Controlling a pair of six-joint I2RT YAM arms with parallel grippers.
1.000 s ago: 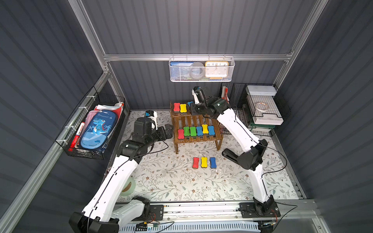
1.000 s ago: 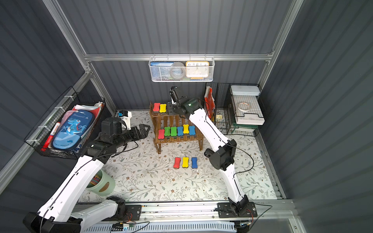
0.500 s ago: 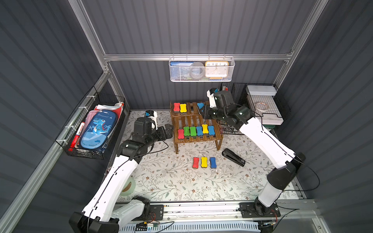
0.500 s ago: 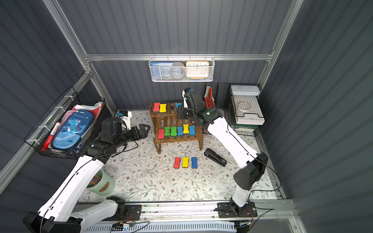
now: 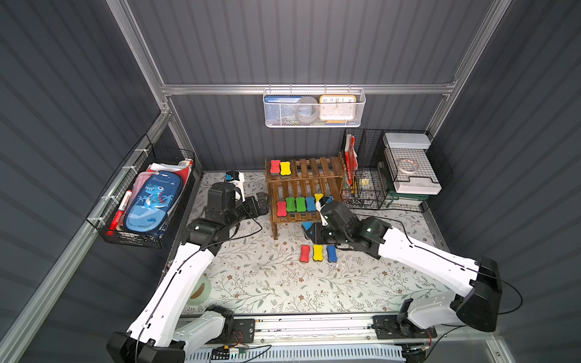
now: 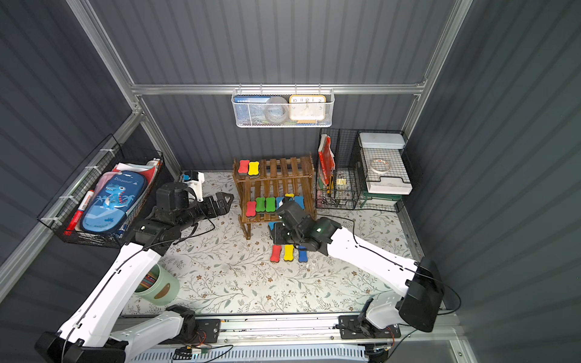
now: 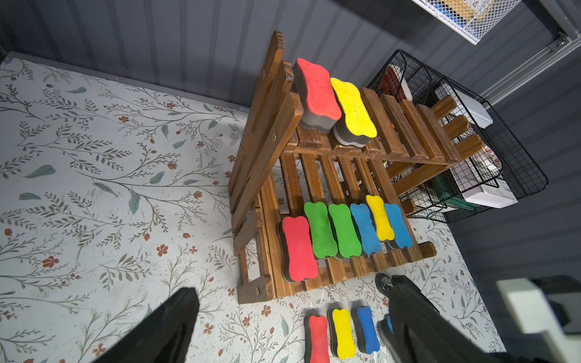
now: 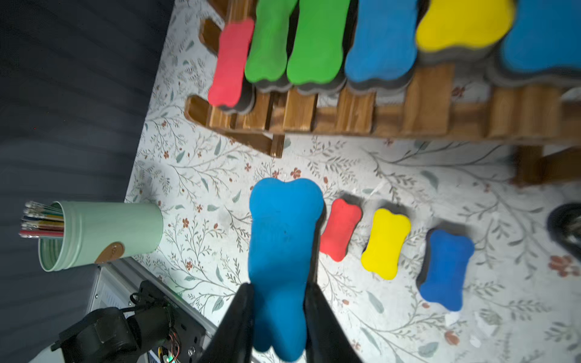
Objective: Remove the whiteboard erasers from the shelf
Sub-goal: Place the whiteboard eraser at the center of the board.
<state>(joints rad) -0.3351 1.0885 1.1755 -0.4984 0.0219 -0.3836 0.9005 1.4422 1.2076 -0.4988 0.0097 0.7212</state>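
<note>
The brown slatted shelf point(image 5: 317, 166) stands at the back of the mat. Its upper tier carries a red eraser point(image 5: 275, 166) and a yellow eraser point(image 5: 285, 168). Several erasers point(image 7: 320, 229) lie in a row on the lower tier. On the mat in front lie a red eraser point(image 5: 304, 253), a yellow one point(image 5: 318, 252) and a blue one point(image 5: 331, 253). My right gripper point(image 8: 278, 301) is shut on another blue eraser point(image 8: 283, 239), held above the mat to the left of that row. Left of the shelf, my left gripper point(image 5: 262, 202) hangs open with nothing in it.
A green pencil cup point(image 8: 94, 235) stands near the mat's front left. The black wire-grid organiser point(image 5: 377, 176) is right of the shelf. A black side basket point(image 5: 151, 201) with a pencil case hangs on the left wall, and a white mesh basket point(image 5: 314, 108) hangs on the back wall.
My right arm has swung from the shelf's upper tier down to the mat in front, carrying the blue eraser. The left arm has stayed where it was.
</note>
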